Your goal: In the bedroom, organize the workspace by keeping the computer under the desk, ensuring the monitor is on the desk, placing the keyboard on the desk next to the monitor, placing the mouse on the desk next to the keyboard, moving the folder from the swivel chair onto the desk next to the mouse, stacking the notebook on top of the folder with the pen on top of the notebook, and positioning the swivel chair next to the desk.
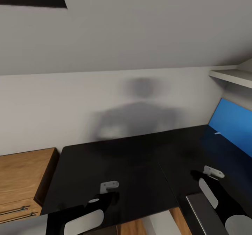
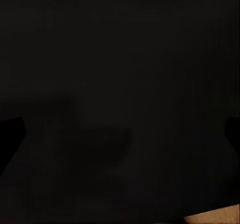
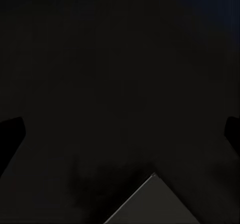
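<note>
A glossy black desk (image 1: 115, 165) spreads below me against the white wall. At its right end stands a bright blue panel (image 1: 232, 123), apparently the monitor's screen. My left gripper (image 1: 106, 194) hovers over the desk's near edge; in the left wrist view its fingertips (image 2: 11, 139) sit far apart, so it is open and empty. My right gripper (image 1: 201, 175) hangs above the desk's right part, also open with nothing between its fingertips (image 3: 10, 136). Keyboard, mouse, folder, pen and chair are out of view.
A wooden drawer cabinet (image 1: 21, 179) adjoins the desk's left side. A white shelf (image 1: 232, 75) juts from the wall at upper right. The grey notebook lies by my right arm, its corner (image 3: 155, 204) in the right wrist view. Wood floor (image 1: 140, 228) lies below the desk edge.
</note>
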